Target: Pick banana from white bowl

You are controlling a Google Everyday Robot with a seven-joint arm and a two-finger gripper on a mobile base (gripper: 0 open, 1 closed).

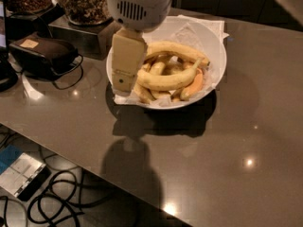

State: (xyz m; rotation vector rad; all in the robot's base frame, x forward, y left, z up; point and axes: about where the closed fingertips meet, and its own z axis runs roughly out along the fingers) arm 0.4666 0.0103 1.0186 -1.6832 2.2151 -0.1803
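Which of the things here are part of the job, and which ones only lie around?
Part of the job:
banana, the long pale one in the middle
white bowl
gripper, over the bowl's left rim

Lying about:
arched banana
orange banana
jar
dark case
cables
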